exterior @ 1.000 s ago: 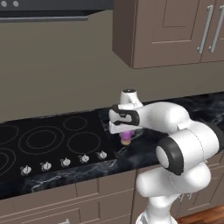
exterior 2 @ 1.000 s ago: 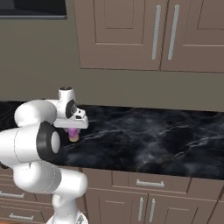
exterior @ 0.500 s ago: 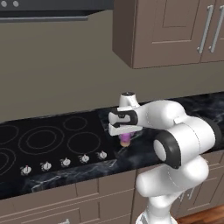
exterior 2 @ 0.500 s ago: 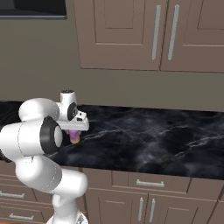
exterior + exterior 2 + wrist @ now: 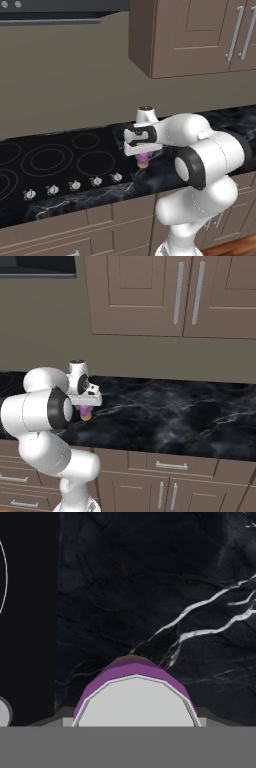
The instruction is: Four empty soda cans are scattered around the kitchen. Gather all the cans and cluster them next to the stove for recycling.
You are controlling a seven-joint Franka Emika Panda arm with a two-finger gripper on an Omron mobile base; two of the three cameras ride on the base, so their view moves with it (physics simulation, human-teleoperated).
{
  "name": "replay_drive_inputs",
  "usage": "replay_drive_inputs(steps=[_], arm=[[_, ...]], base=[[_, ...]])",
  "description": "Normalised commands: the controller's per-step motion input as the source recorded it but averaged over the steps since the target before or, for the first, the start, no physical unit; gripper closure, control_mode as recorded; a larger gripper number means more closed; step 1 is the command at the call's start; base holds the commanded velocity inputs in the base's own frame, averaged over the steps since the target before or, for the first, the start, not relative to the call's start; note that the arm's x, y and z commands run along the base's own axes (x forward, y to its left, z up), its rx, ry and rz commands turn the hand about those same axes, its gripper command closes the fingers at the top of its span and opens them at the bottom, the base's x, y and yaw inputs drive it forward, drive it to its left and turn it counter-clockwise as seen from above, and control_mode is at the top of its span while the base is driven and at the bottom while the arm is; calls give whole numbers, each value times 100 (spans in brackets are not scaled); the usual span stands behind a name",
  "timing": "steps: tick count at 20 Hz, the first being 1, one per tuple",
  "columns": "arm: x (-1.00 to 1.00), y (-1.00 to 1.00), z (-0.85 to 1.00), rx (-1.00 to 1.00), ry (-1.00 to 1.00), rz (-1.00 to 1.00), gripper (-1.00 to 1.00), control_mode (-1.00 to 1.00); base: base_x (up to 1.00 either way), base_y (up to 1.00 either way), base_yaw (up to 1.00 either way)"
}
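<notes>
A purple soda can (image 5: 142,160) with an orange base hangs upright in my gripper (image 5: 142,153), just right of the stove (image 5: 60,160), low over the dark marble counter (image 5: 150,177). The jaws are shut on the can's sides. From the right base view the soda can (image 5: 86,414) shows under the gripper (image 5: 86,406). The hand view looks straight down on the can's silver top (image 5: 136,704), with the stove's black glass (image 5: 25,622) to the left. I cannot tell whether the can's base touches the counter.
Small silver knobs (image 5: 74,185) line the stove's front edge. The marble counter (image 5: 180,416) runs on to the right. Wall cabinets (image 5: 165,296) hang above, and a range hood (image 5: 50,10) sits over the stove.
The gripper has come down a little toward the counter with the purple can still in it. The base has not moved.
</notes>
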Motion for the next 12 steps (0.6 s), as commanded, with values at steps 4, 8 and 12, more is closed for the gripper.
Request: replay_drive_inputs(steps=[4,8,12], arm=[[1,0,0,0,1,0,-100,-100],[4,0,0,0,0,0,-100,-100],[0,0,0,0,0,0,-100,-100]], base=[[0,0,0],[0,0,0],[0,0,0]])
